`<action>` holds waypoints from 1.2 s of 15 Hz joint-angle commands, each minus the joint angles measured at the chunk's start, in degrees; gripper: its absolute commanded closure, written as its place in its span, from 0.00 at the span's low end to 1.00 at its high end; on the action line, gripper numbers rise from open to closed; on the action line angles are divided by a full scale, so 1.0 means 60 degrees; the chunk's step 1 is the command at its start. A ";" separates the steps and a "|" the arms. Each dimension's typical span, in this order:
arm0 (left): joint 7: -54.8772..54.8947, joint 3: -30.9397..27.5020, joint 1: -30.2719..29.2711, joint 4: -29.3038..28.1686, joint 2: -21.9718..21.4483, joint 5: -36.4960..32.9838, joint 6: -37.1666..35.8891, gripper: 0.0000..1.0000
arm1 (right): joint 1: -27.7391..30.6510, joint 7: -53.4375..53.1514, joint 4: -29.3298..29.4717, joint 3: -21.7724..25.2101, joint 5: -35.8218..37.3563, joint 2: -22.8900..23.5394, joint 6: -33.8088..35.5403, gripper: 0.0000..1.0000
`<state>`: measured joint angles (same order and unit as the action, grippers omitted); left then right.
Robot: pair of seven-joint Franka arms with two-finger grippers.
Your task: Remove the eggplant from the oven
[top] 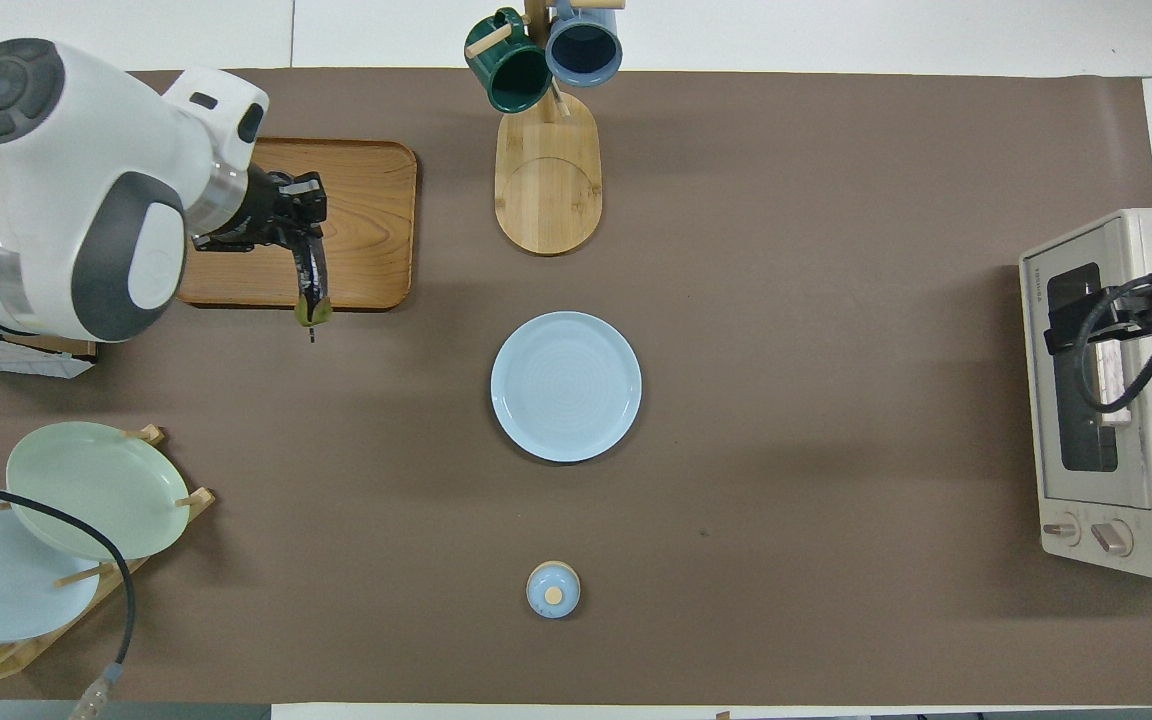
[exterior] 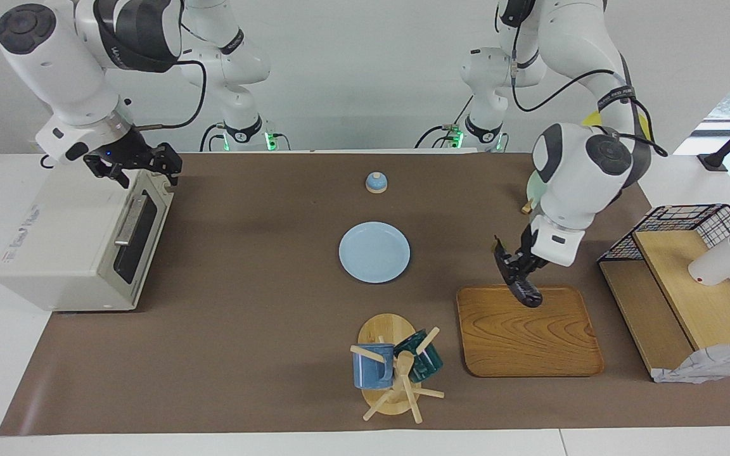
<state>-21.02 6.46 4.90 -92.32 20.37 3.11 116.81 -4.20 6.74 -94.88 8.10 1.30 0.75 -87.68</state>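
Left gripper (exterior: 520,269) is clamped on the eggplant (exterior: 517,284), holding it in the air over the edge of the wooden tray (exterior: 530,339) that lies nearest the robots; the eggplant hangs slantwise, dark end down toward the tray. Overhead view shows the green stem tip poking out past the tray edge over the brown mat (top: 786,350), which the facing view doesn't resolve; facing view shows it's up off the tray, not resting. Right gripper (exterior: 143,166) sits over the top front edge of the oven (exterior: 67,247), fingers spread, holding nothing. Oven door is shut, at the right arm's end of the table. Overhead view only catches the right gripper's cables and part of its body above the oven. Blue plate (top: 566,386) mid-table, bare. Small blue knob lid (top: 553,589) is nearer the robots than the plate; mug rack (top: 546,150) with 2 mugs is farther.
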 commanded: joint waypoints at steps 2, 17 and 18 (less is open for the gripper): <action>0.1203 0.0110 -0.0362 0.1248 0.1317 0.0155 -0.0251 1.00 | 0.0128 -0.0318 -0.0694 0.0027 -0.0246 -0.0476 0.0053 0.00; 0.1497 0.0096 -0.0494 0.1237 0.1487 0.0229 0.0382 0.00 | 0.0216 -0.0127 -0.0565 0.0232 -0.0172 -0.0799 -0.0387 0.00; 0.1483 0.0081 -0.0611 0.1221 0.1062 0.0229 0.0075 0.00 | 0.0216 -0.0127 -0.0550 0.0246 -0.0187 -0.0799 -0.0387 0.00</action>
<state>-12.35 7.05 2.69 -83.77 32.60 3.43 121.61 -2.91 5.70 -97.98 9.13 1.30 -3.35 -89.09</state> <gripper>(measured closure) 0.154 0.000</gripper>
